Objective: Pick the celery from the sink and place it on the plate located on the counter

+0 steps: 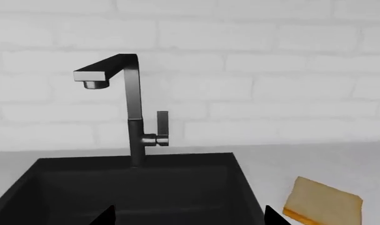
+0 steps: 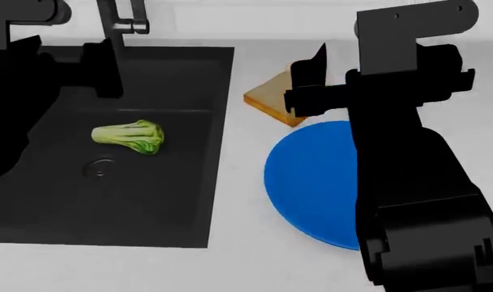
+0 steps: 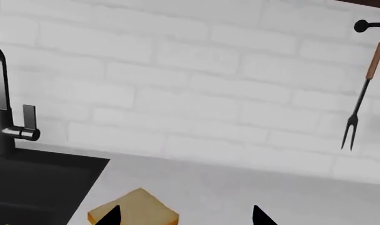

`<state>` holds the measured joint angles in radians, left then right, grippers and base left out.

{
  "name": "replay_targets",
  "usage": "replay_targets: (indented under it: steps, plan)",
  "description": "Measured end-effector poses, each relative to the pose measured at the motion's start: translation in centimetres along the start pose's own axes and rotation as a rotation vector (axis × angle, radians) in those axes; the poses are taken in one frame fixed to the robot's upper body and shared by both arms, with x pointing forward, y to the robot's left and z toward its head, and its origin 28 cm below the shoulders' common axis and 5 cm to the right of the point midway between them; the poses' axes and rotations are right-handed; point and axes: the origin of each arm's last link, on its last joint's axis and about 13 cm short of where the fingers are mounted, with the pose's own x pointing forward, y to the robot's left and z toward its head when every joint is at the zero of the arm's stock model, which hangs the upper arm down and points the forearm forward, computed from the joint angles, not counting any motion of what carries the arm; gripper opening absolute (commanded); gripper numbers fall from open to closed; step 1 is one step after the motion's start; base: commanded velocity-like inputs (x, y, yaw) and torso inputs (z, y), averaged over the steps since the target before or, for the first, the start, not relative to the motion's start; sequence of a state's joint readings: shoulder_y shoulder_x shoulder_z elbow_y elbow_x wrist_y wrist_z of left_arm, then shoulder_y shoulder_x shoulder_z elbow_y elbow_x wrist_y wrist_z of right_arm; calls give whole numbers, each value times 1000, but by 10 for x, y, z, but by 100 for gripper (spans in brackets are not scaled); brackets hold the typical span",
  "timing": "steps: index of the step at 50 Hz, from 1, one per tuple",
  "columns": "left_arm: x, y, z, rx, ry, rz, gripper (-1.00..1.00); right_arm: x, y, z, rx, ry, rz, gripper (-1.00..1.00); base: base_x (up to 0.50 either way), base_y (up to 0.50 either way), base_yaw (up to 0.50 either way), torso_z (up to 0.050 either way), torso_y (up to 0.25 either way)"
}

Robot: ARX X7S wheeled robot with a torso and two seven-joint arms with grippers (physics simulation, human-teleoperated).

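Both jaws apart, empty: left gripper tips over the sink, right gripper parked above bread slice beside blue plate. Celery lies on basin floor near drain, ungrasped; left arm looks better placed.

White brick wall (meat fork hanging).

The setting is a domestic kitchen. A matte black sink is set into a white bench, with a dark faucet at its rear rim. The back wall is white-painted brick and carries a hanging meat fork. A bread slice and a blue plate lie on the bench.
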<state>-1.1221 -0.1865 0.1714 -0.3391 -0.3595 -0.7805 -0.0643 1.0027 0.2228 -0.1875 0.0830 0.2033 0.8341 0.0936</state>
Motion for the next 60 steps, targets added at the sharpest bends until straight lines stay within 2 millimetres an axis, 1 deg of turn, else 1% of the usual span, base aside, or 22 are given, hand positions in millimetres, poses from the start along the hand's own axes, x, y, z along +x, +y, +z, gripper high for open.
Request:
replay_targets:
  steps: [35,49,60]
  plan:
    - [1,2,-3,10,7,5,100,-1,1,-4,17,11,10,100,459,0,0,0,1]
    - [-1,2,-3,10,9,8,100,-3,1,-4,31,14,20,100,0,0,0,0,1]
    - [-2,2,-5,15,29,18,100,-4,1,-5,37,14,22,100,0,0,0,-1,-203]
